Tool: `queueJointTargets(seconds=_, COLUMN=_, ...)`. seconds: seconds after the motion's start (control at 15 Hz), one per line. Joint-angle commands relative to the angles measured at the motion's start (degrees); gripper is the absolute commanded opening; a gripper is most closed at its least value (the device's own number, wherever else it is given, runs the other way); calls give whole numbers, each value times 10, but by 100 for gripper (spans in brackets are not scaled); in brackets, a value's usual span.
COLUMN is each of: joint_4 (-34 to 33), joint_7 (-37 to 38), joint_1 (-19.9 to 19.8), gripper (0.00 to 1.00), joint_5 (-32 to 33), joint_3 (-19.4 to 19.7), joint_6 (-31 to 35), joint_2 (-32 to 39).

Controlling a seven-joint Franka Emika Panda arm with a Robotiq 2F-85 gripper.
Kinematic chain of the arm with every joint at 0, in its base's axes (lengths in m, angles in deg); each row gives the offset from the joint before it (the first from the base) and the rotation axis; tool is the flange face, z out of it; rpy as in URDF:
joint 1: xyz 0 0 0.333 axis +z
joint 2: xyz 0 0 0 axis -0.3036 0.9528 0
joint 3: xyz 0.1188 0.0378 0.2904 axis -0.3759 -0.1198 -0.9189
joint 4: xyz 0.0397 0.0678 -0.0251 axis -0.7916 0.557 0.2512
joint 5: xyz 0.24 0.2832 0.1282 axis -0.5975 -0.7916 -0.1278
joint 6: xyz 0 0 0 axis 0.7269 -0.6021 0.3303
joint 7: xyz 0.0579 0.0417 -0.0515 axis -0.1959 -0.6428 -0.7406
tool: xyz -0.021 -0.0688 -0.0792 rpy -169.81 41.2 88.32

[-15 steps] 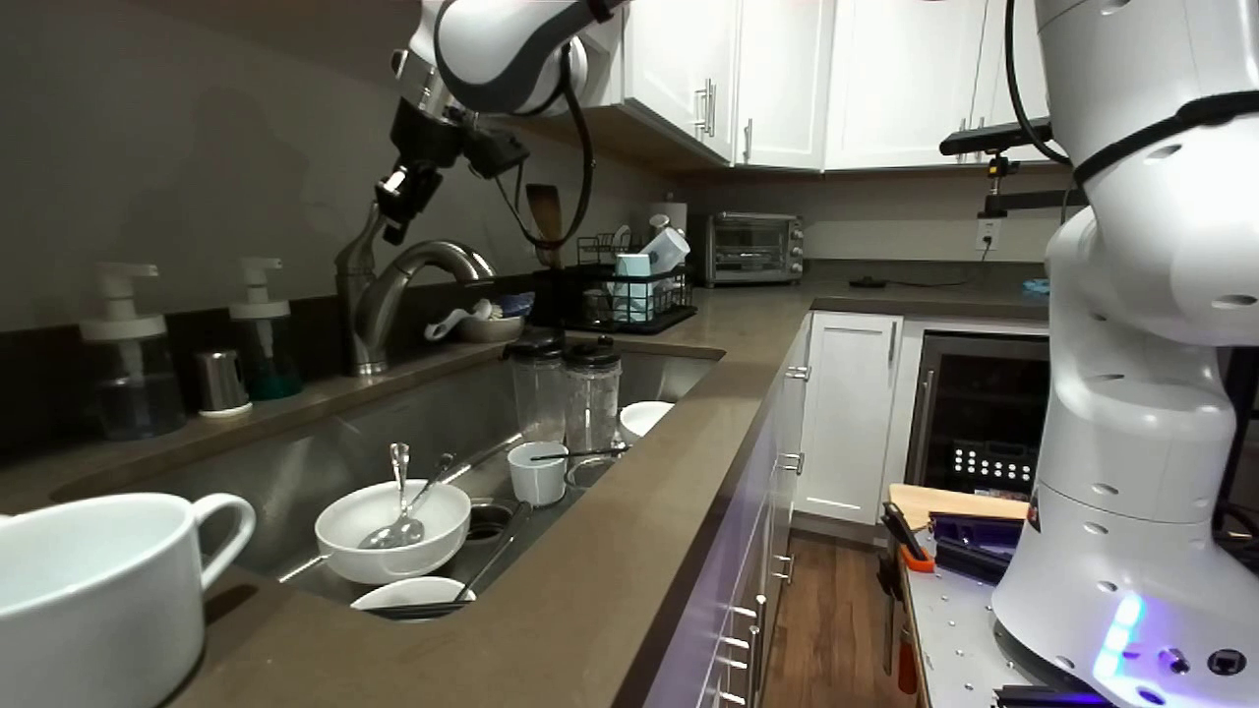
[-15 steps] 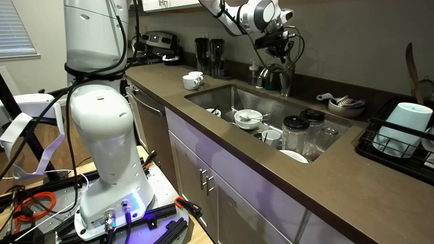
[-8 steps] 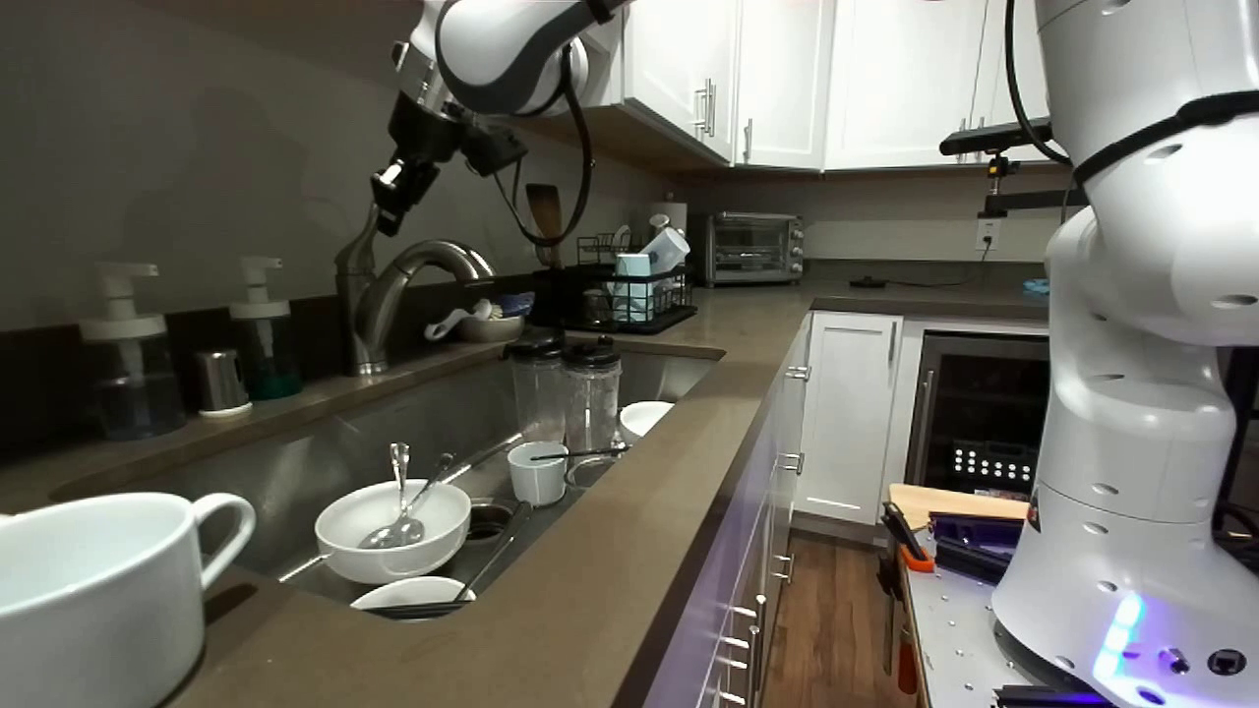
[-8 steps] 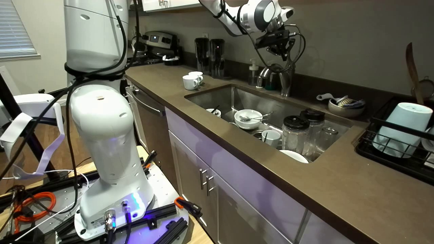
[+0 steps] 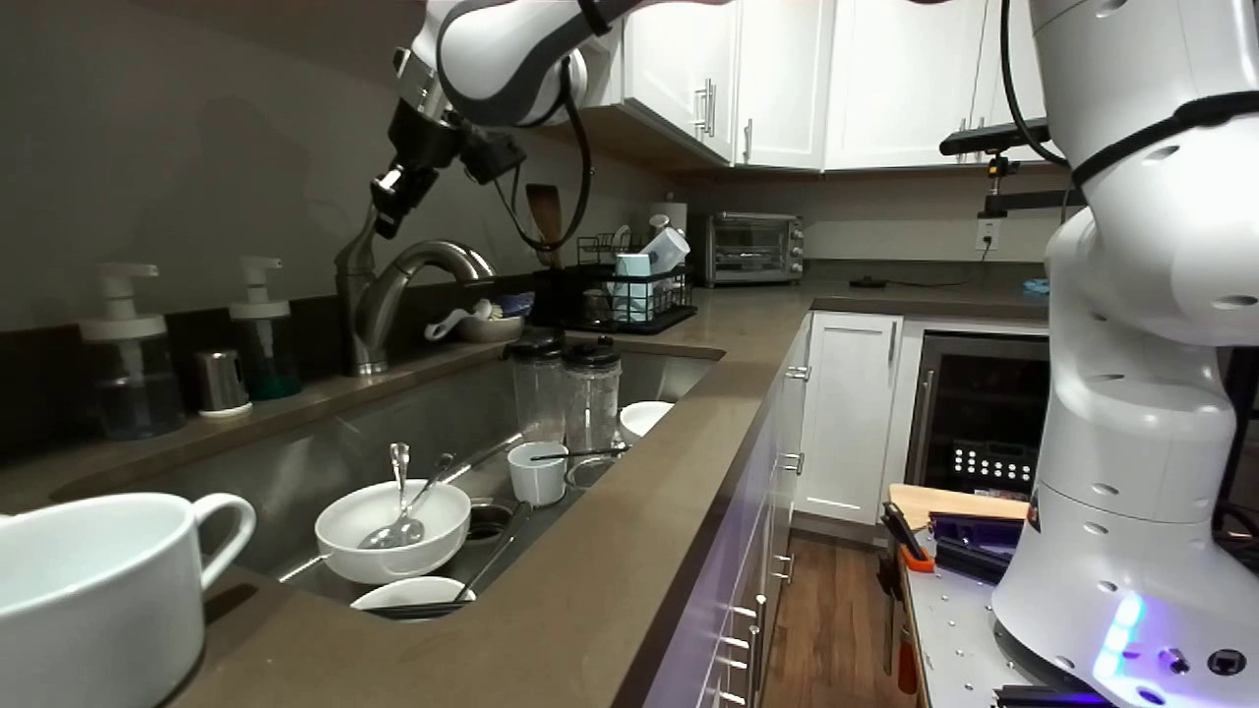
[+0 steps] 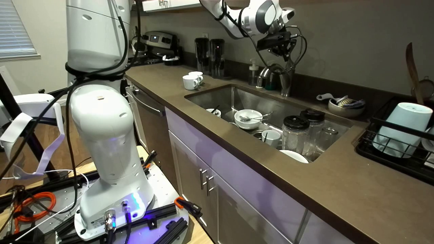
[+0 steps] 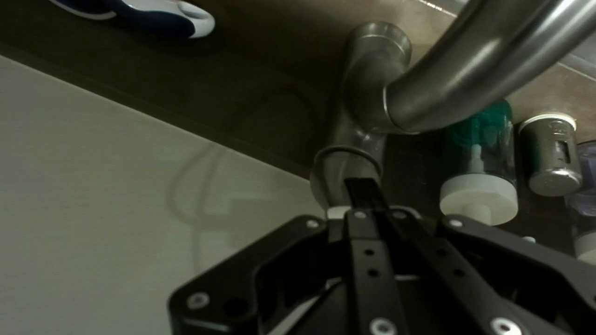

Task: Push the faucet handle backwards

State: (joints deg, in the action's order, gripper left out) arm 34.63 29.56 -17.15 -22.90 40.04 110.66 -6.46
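The silver faucet (image 5: 377, 315) rises behind the sink, its arched spout (image 5: 448, 258) curving out over the basin. Its metal faucet handle (image 5: 360, 251) sticks up from the body, the upper end partly behind my gripper (image 5: 388, 228) in that exterior view. In an exterior view, the gripper (image 6: 285, 58) and its cable cover much of the lever. Seen from the wrist, both fingers of the gripper (image 7: 364, 182) lie together with nothing between them. Their tips overlap the handle (image 7: 337, 172) on its front side; whether they touch it I cannot tell.
Soap dispensers (image 5: 261, 334) and a small metal canister (image 5: 224, 382) stand beside the faucet. The sink holds a white bowl (image 5: 393, 531), a cup (image 5: 538, 474) and lidded jars (image 6: 295, 134). A bowl with brushes (image 6: 346, 106) sits on the faucet's far side; the wall is close behind.
My gripper has shifted slightly up and toward the wall, closer to the handle, and barely moved over the last half second. The handle shows no clear movement.
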Motion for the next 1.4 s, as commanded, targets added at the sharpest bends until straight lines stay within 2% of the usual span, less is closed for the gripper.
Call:
queueJointTargets(seconds=0.0, joint_4=-20, joint_7=9, joint_1=2, gripper=1, joint_5=15, joint_3=7, joint_6=29, joint_2=18)
queueJointTargets(seconds=1.33, joint_4=-90, joint_7=5, joint_1=15, gripper=1, joint_5=30, joint_3=7, joint_6=1, joint_2=43)
